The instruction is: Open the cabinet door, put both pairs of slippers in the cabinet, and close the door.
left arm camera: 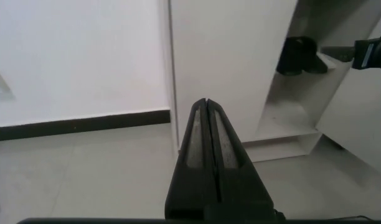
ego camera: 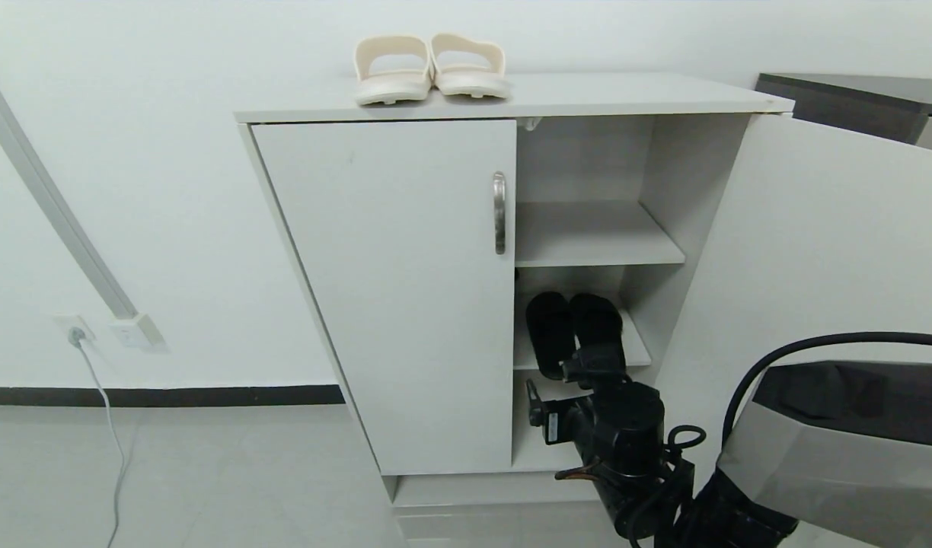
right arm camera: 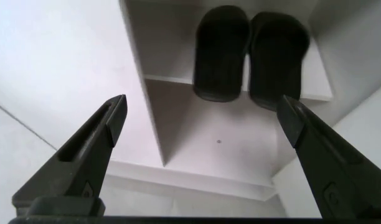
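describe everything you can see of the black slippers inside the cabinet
The black slippers are a matte pair of slides, rubbery or foam-like by the look, each with a broad strap over the front. They lie flat, side by side and close together, on the second shelf down in the open right half of the cabinet, their near ends seeming to reach slightly past its front edge. The right gripper is in front of them, open, not touching.

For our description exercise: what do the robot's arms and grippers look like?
The right arm is chunky, matt black, with rounded cylindrical joints and thin black cables looped beside it. The right gripper has two long, dark, tapering fingers with recessed sides. The left gripper is black too, its slim fingers faced with grey pads.
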